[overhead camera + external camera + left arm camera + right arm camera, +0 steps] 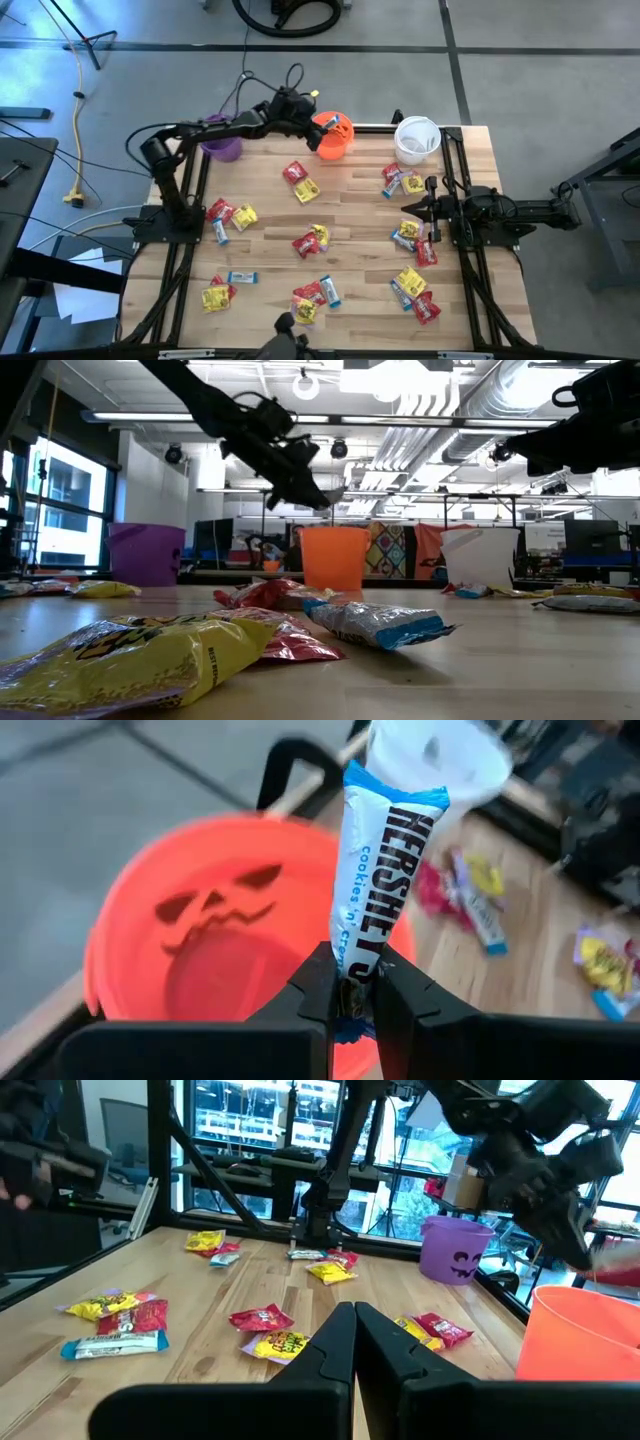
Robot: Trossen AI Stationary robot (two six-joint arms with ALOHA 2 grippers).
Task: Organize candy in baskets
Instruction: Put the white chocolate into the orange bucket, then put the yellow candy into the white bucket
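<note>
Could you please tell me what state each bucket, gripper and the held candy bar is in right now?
Left gripper: over the orange bucket, jaws shut on the candy bar.
Candy bar: blue and white, held by one end above the orange bucket.
Orange bucket: upright; nothing visible inside.
Purple bucket: upright, contents hidden.
White bucket: upright, contents unclear.
Right gripper: at the table's right side, jaws shut, empty.

You are looking at two dark, nearly black arms built from slim tube links and rounded joint housings. The left arm [190,135] is showing a round black cap at its elbow joint, and thin black cables are looping off its wrist. The left gripper [352,995] is showing two matte black, blocky fingers [315,990] on a flat crossbar. The right gripper [354,1342] is showing the same black wedge-shaped fingers.
</note>
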